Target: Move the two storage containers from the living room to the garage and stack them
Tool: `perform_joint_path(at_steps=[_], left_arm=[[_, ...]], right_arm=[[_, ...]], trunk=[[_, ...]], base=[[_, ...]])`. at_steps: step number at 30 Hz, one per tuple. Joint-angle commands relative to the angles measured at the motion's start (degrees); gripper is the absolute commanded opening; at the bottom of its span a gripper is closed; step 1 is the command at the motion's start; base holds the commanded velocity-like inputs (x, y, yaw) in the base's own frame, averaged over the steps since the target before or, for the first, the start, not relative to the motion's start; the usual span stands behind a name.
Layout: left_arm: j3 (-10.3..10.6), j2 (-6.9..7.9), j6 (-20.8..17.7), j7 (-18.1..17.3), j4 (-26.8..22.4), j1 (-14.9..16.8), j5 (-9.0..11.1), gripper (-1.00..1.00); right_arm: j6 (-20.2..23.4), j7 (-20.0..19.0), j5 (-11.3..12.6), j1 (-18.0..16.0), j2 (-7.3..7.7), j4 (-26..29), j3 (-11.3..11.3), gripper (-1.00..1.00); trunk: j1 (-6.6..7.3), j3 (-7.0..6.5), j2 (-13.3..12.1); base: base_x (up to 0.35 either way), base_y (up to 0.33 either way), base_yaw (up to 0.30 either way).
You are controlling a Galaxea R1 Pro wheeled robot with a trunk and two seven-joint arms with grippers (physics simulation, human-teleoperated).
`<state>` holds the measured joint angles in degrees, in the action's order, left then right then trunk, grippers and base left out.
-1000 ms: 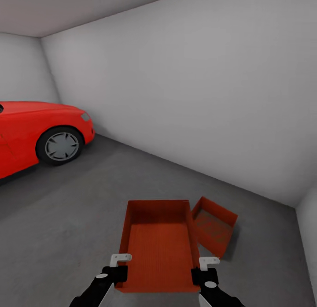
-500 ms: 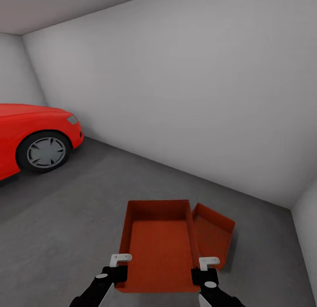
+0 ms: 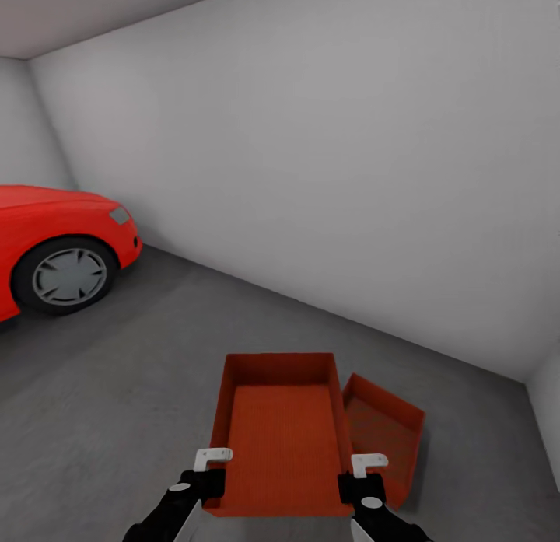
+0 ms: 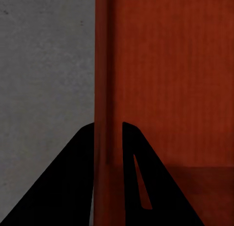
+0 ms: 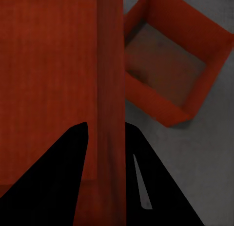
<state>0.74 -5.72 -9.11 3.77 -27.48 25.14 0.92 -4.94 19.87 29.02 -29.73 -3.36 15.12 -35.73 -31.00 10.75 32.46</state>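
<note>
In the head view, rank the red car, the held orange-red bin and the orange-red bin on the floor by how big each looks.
1. Held orange-red rectangular bin, clamped by the left hand and right hand; it is nearest the camera, which inflates it.
2. The red car, cut off at the frame edge.
3. Floor orange-red bin, partly hidden behind the held one.

Held storage container (image 3: 281, 441): matt orange-red, plastic-looking, finely ribbed base, smooth thin walls. Second storage container (image 3: 385, 433), lower right: same finish. Floor (image 3: 117, 394): matt dark grey concrete, faintly mottled. Walls (image 3: 350, 161): flat white, smooth. Car (image 3: 47, 239), left edge: glossy red paint, silver wheel. End effector fingers (image 4: 68, 187): matt black.
</note>
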Motion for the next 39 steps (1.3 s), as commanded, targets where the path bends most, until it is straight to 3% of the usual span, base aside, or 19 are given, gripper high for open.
perform_joint_path(at_steps=[1,39], left_arm=[[0.40,0.80,0.02,0.71,-0.30,0.00,-1.10,-1.00],[0.40,0.80,0.01,0.71,-0.30,0.00,-1.09,-1.00]], right_arm=[[-0.45,0.85,1.83,-0.12,0.75,-0.79,0.48,-1.00],[-0.42,0.81,1.83,-0.12,0.73,-0.79,0.48,-1.00]], trunk=[[-0.05,0.09,0.08],[-0.05,0.09,0.08]], base=[[0.323,0.000,-0.167],[0.323,0.000,-0.278]])
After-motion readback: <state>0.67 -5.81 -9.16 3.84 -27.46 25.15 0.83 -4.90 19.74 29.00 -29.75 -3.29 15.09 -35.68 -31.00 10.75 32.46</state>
